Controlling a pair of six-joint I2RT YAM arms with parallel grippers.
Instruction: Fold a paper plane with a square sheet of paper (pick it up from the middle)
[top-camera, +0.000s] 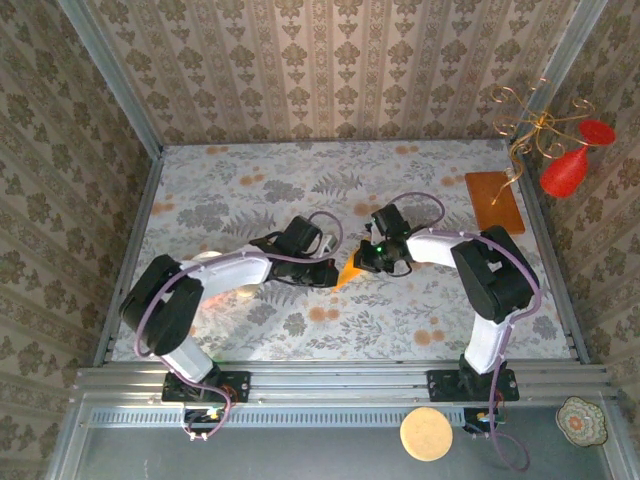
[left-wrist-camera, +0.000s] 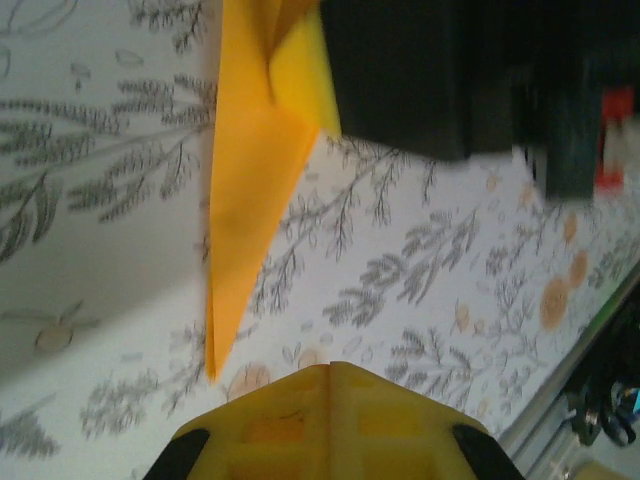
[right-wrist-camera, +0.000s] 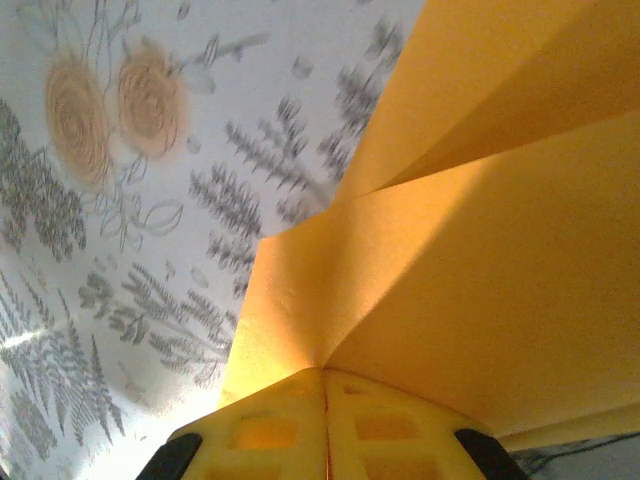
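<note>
The square sheet of paper (top-camera: 348, 273) is folded into a slim pointed dart, the paper plane, and hangs just above the middle of the floral table. My right gripper (right-wrist-camera: 324, 372) is shut on it, with the orange-yellow folds (right-wrist-camera: 480, 250) rising straight out of the closed fingertips. In the left wrist view the dart (left-wrist-camera: 250, 180) points down toward the table, held at its top by the black right gripper (left-wrist-camera: 420, 70). My left gripper (left-wrist-camera: 330, 368) is shut with nothing between its fingers, a short way from the paper's tip. In the top view the left gripper (top-camera: 328, 271) and right gripper (top-camera: 364, 262) face each other across the paper.
A brown-orange board (top-camera: 494, 200) lies at the table's right edge. Red ornaments on gold wire (top-camera: 563, 170) hang beyond the right rail. A tan disc (top-camera: 427, 434) and a small patterned dish (top-camera: 582, 420) sit in front of the arm bases, off the table (top-camera: 250, 180).
</note>
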